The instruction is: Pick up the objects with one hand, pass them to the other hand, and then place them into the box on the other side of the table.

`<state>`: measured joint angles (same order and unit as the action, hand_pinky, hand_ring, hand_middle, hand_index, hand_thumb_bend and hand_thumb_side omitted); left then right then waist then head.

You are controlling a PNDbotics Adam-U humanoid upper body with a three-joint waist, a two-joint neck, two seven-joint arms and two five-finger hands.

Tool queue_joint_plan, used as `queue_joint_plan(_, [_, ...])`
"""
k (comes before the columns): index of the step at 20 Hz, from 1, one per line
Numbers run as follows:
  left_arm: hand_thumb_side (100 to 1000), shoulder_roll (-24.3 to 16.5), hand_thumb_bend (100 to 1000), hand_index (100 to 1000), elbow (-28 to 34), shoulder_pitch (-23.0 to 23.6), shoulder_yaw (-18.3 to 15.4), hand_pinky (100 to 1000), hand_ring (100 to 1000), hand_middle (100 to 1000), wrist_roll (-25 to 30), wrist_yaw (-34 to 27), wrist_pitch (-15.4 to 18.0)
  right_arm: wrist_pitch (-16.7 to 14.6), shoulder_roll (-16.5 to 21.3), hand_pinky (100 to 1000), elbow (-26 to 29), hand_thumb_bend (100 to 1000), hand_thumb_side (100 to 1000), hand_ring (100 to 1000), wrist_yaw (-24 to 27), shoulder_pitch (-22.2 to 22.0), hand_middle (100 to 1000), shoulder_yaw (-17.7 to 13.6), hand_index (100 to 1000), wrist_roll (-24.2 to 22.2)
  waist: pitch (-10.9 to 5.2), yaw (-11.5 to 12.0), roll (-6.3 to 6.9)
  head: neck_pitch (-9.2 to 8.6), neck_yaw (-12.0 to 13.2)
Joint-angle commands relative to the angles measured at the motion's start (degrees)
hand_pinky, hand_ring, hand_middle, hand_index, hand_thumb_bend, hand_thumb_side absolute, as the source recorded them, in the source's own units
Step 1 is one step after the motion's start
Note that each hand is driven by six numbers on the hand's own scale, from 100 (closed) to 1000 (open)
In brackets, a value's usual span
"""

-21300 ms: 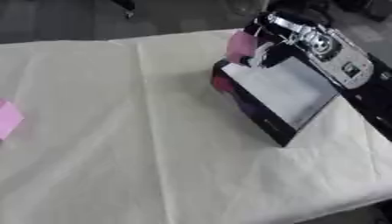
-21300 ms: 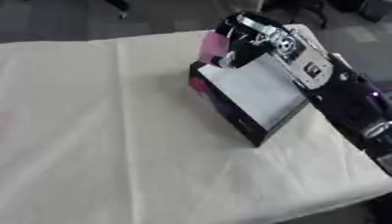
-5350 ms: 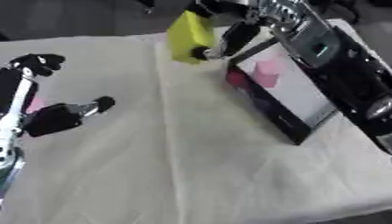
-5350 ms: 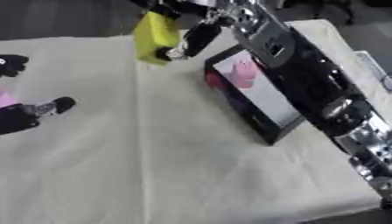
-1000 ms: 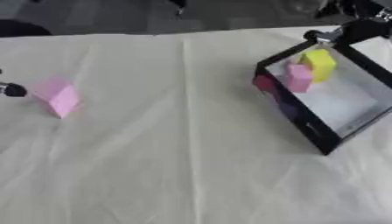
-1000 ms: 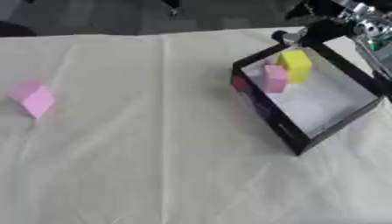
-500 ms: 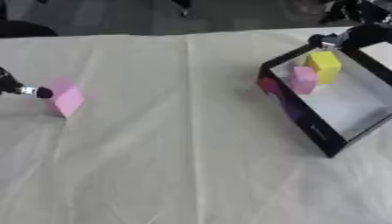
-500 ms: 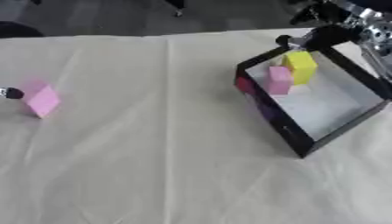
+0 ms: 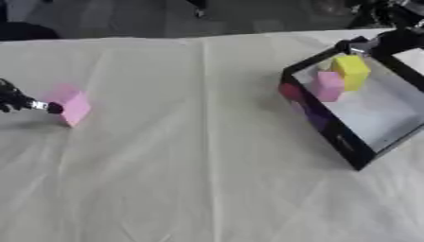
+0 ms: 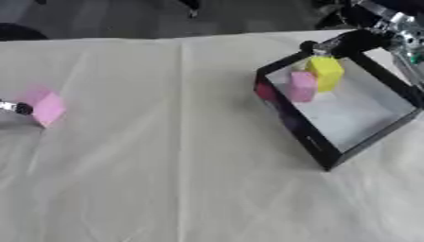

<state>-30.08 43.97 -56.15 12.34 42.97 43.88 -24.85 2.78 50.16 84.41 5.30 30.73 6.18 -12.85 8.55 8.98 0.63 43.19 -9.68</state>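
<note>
The left hand (image 9: 16, 100) touched a pink block (image 9: 70, 105) on the desk (image 9: 207, 165); its grip couldn't be told. The right hand (image 10: 364, 35) hovered over the box (image 10: 331, 151), grip likewise unclear.

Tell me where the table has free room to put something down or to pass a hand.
The cloth lies bare between the pink block at the left hand and the black box, and along the whole near edge. Crowded: the box's far corner, where a pink block, a yellow block and the right hand meet.
</note>
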Motion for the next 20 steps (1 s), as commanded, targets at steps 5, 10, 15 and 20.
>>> queue_joint_plan(5, [511, -0.3, 875, 795, 0.0, -2.4, -1.4, 913, 850, 738, -1.1, -0.6, -1.1, -0.3, 1.1, 865, 0.5, 457, 138, 720, -0.8, 1.1, 866, -0.3, 854, -0.1, 0.54, -0.4, 0.20, -1.36, 0.7])
queue_joint_plan(10, [475, 0.2, 859, 797, 0.0, -3.0, -1.2, 914, 851, 739, -1.0, -2.1, -0.9, -0.5, 0.9, 866, 0.3, 461, 144, 719, -1.4, 1.0, 865, -0.3, 852, -0.2, 1.02, -0.7, 0.22, -1.46, 0.9])
queue_joint_plan(15, [447, 0.7, 851, 795, 0.2, -3.4, -1.1, 911, 849, 737, -1.2, -1.5, -0.9, -0.6, 0.7, 866, 0.2, 461, 148, 719, -1.8, 1.1, 864, -0.3, 851, -0.3, 1.41, -1.1, 0.27, -1.54, 1.0])
queue_joint_plan(20, [429, 1.6, 841, 785, 0.0, -3.6, -1.1, 909, 844, 728, -2.0, -0.6, -1.4, -0.7, 0.4, 866, 0.0, 461, 150, 719, -2.1, 1.2, 863, -0.1, 851, -0.4, 1.68, -1.3, 0.27, -1.56, 1.1])
